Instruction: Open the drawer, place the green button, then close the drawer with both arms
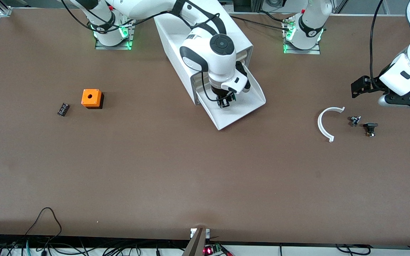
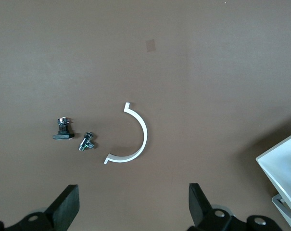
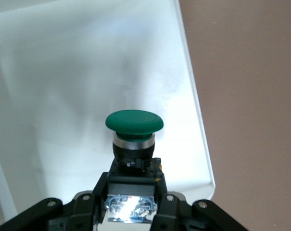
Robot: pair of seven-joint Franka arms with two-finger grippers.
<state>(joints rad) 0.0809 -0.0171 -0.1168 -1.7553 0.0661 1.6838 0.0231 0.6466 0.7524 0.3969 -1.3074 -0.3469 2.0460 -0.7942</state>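
Right end effector point(image 1: 225, 101) fingertips hidden by its wrist in front view, cabinet point(image 1: 176, 39) upper drawers masked by right arm, left end effector point(image 2: 133, 206) fingertips visible in left wrist view, two small metal parts point(image 1: 355, 121) too small to identify

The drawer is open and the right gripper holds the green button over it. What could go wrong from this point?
1. The right gripper holds the button by its black body only; released from above, it may tip or roll in the drawer.
2. Closing may be awkward: the left gripper waits open over the table near the white curved piece, away from the drawer.
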